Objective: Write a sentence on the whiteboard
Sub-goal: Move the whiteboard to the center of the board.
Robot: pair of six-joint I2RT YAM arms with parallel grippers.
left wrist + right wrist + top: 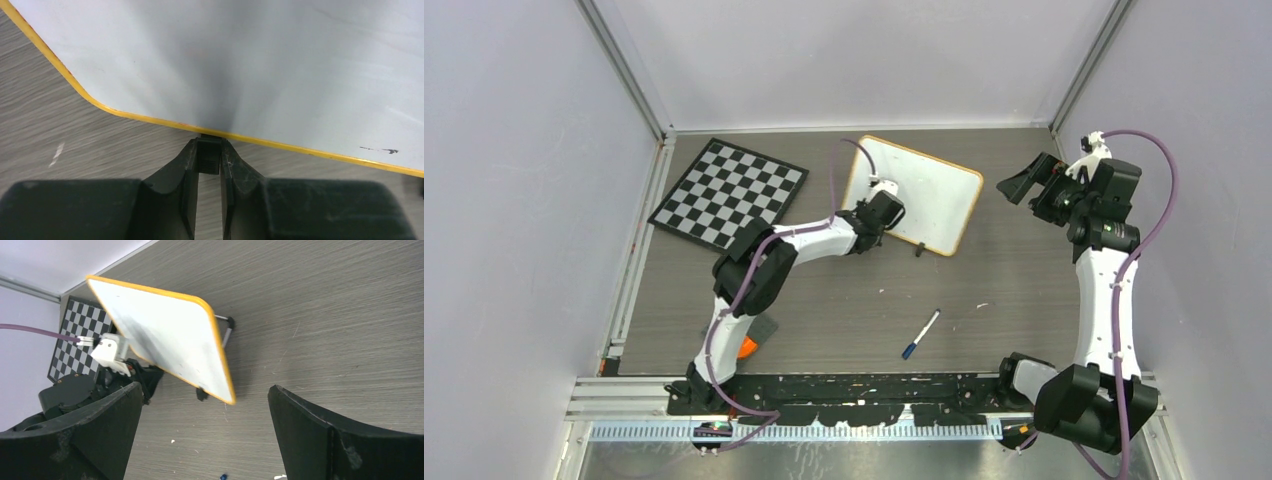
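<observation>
Where the left arm stretches over the desk (824, 320), we see the left gripper (209, 146) pinched together on a small black clip foot (208, 161) at the near edge of the whiteboard (929, 190). Its 2 fingers (185, 170) press the clip from either side, with only a narrow slit between them. The white writing face spreads ahead of this gripper beyond the yellowish wooden frame, with 1 small dark mark off to the gripper's right. A 2nd clip foot (919, 249) sits on the same edge, just right of the gripper. In the right wrist view the board looks tilted, not flat on the desk. The checkered chessboard (729, 192) lies to the left gripper's left, near the whiteboard but apart from it. The right gripper (1024, 180) hangs to the right of the whiteboard, its jaws spread wide and holding nothing. A marker with a blue cap (921, 334) lies on the desk behind the left gripper, toward the arm bases, well apart from both grippers.
</observation>
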